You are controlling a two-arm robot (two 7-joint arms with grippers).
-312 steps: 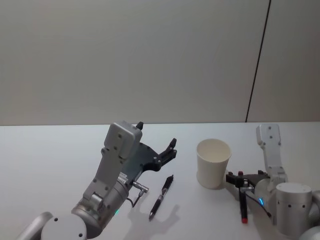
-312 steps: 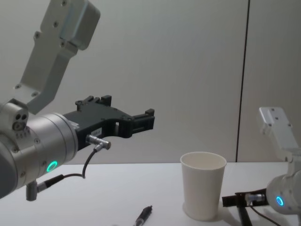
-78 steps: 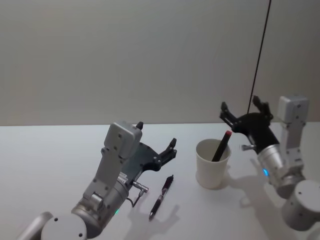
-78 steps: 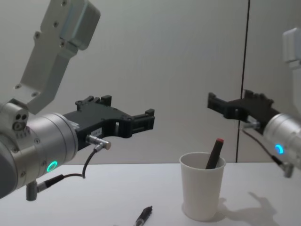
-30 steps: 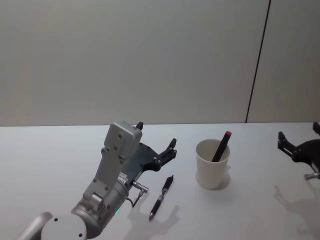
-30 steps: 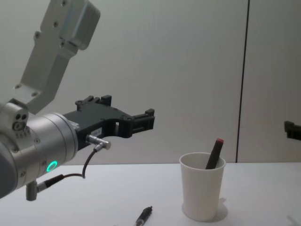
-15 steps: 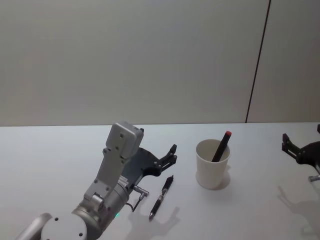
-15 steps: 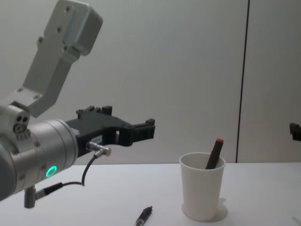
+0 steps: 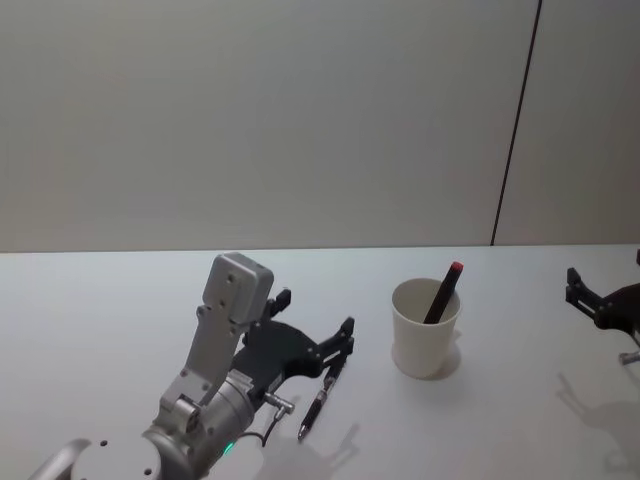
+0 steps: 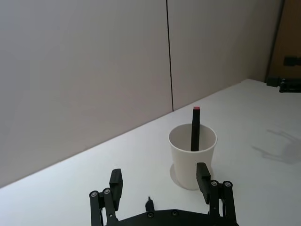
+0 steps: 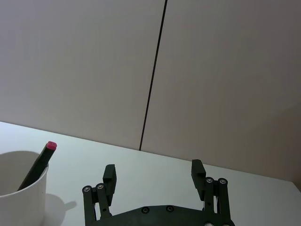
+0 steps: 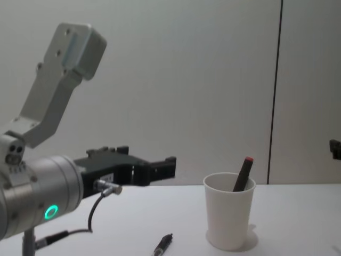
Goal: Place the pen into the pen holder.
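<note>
The pen holder (image 9: 427,330), a white paper cup, stands upright on the table. A black pen with a red cap (image 9: 443,291) leans inside it, also seen from the left wrist (image 10: 195,127) and the right wrist (image 11: 40,157). A second black pen (image 9: 318,402) lies flat on the table left of the cup. My left gripper (image 9: 315,313) hovers open just above and behind this pen, pointing toward the cup (image 10: 188,165). My right gripper (image 9: 606,275) hangs open at the far right, well away from the cup and holding nothing.
The white table (image 9: 100,300) runs up to a plain grey wall with a dark vertical seam (image 9: 515,120). Bare tabletop lies between the cup and the right gripper.
My left gripper has dropped lower toward the pen on the table. The right gripper, which earlier left the red-capped pen in the cup, has barely shifted at the right edge.
</note>
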